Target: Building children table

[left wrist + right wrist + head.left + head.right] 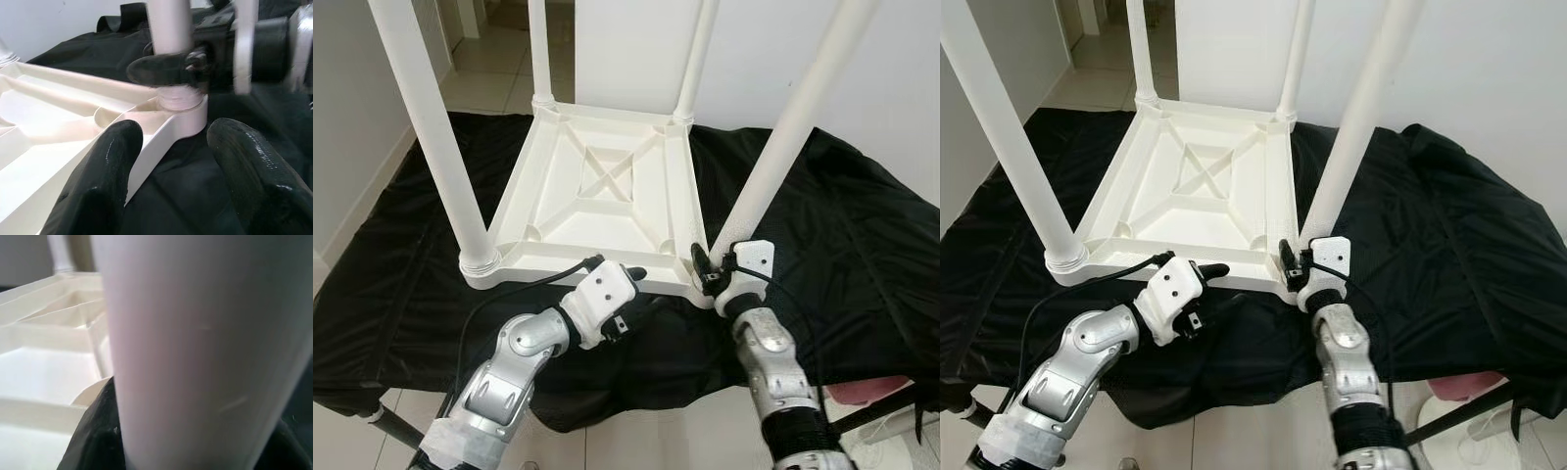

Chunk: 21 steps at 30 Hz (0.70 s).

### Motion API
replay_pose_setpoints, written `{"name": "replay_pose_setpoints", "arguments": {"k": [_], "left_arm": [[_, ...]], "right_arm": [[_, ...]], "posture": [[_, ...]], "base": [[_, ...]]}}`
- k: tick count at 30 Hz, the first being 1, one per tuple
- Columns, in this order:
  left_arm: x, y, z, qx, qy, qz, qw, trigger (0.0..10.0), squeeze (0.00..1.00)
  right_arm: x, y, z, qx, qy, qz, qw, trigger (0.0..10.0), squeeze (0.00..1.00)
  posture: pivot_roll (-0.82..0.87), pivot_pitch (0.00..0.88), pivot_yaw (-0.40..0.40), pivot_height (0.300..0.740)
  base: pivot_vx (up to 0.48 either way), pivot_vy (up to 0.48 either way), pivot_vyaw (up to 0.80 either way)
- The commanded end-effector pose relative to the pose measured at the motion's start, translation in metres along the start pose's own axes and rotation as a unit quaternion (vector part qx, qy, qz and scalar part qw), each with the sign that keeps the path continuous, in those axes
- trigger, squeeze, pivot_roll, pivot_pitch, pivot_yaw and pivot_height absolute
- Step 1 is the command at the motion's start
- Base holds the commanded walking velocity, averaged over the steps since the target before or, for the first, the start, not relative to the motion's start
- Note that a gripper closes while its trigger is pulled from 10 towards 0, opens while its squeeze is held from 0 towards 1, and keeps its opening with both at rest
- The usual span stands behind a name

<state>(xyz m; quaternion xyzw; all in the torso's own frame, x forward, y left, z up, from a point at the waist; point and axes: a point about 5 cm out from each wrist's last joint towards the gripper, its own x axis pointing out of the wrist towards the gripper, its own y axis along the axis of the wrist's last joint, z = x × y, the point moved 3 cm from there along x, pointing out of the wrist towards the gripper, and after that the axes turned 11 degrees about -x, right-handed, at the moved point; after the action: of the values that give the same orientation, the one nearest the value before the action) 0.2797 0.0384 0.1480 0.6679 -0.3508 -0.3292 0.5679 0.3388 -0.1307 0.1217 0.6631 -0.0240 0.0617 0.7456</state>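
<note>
Left hand (pixel 631 284) open, straddling table frame (pixel 597 186) near edge; right hand (pixel 710 269) clamped on leg (pixel 773 147) base. Advise seating leg upright, frame steadied.

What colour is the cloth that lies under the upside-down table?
Black. The cloth shows best in the left eye view, spread under the white table.

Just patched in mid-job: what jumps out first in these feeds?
A white plastic table lies upside down on a black cloth, its four legs pointing up. The right gripper is clamped around the base of the near right leg at its corner socket. The left gripper sits open at the table's near edge, just beside that same corner.
</note>
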Motion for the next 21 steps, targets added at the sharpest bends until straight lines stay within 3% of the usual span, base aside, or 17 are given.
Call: {"name": "replay_pose_setpoints", "arguments": {"k": [1,13,14,15,21], "left_arm": [[0.002,-0.002,0.002,-0.007,-0.004,-0.004,1.0,10.0,0.0],[0.004,0.0,-0.004,-0.002,0.0,0.0,1.0,10.0,0.0],[0.005,0.0,-0.003,-0.002,-0.001,0.0,1.0,10.0,0.0],[0.005,0.0,-0.002,-0.002,-0.002,0.0,1.0,10.0,0.0],[0.005,-0.001,-0.002,-0.003,-0.003,0.0,1.0,10.0,0.0]], "right_arm": [[-0.004,-0.011,-0.011,0.02,-0.005,-0.033,0.999,10.0,0.0],[-0.001,-0.003,-0.014,0.006,0.008,-0.021,1.0,10.0,0.0],[-0.001,-0.002,-0.016,0.005,0.015,-0.019,1.0,10.0,0.85],[-0.002,-0.001,-0.017,0.003,0.019,-0.018,1.0,10.0,1.0],[-0.009,0.001,-0.011,-0.011,0.044,-0.008,0.999,10.0,1.0]], "posture": [[0.05,0.0,-0.096,0.74],[0.05,0.0,-0.094,0.74],[0.05,0.0,-0.094,0.74],[0.05,0.0,-0.092,0.74],[0.04,0.0,-0.093,0.74]], "base": [[0.0,0.0,0.0],[0.0,0.0,0.0],[0.0,0.0,0.0],[0.0,0.0,0.0],[0.0,0.0,0.0]]}}
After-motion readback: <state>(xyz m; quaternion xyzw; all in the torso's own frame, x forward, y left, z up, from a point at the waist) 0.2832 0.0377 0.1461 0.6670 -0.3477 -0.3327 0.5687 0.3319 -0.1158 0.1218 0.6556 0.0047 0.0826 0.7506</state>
